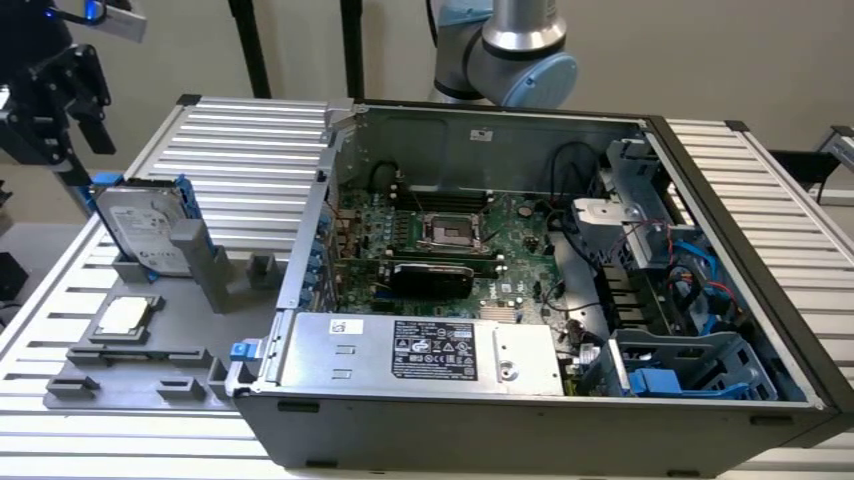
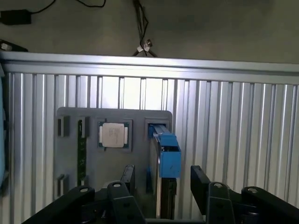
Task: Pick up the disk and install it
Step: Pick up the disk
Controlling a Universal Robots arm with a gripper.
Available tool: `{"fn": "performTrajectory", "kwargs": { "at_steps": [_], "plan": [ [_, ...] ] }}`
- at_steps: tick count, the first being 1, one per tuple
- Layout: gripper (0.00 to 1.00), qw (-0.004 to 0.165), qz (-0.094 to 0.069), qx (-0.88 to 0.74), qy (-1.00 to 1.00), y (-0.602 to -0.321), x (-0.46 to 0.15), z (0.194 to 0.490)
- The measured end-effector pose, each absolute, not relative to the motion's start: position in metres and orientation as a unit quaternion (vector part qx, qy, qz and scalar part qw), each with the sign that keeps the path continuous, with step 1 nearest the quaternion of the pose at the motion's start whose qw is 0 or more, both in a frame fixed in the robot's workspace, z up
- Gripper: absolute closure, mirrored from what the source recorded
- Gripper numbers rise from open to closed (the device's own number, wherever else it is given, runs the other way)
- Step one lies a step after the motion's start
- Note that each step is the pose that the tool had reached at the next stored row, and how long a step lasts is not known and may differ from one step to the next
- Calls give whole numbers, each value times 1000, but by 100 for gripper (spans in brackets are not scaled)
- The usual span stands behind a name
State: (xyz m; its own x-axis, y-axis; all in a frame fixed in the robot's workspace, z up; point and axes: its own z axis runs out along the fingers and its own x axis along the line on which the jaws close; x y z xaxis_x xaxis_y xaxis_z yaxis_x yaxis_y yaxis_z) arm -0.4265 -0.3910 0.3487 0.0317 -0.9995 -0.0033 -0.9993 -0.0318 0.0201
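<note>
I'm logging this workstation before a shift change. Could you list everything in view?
disk: one, silver-grey with blue rails, upright in a slot of the holder
processor chip: one, silver, flat in a recess of the holder
holder: one, grey, on the table at the exterior view's left
computer case: one, dark grey, open, beside the holder
circuit board: one, green, inside the case
power supply box: one, silver with a black-and-white label, inside the case
drive bay: one, blue-grey, case corner at the exterior view's right
table: one, silver, slatted
arm: one, silver-grey, behind the case
gripper: one, black, open, a finger on each side of the disk
</note>
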Motion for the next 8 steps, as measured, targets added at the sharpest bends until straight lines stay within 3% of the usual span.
{"fn": "performTrajectory", "kwargs": {
  "at_steps": [8],
  "plan": [
    [40,6,-8,719,-695,-392,-424,334]
  ]
}}
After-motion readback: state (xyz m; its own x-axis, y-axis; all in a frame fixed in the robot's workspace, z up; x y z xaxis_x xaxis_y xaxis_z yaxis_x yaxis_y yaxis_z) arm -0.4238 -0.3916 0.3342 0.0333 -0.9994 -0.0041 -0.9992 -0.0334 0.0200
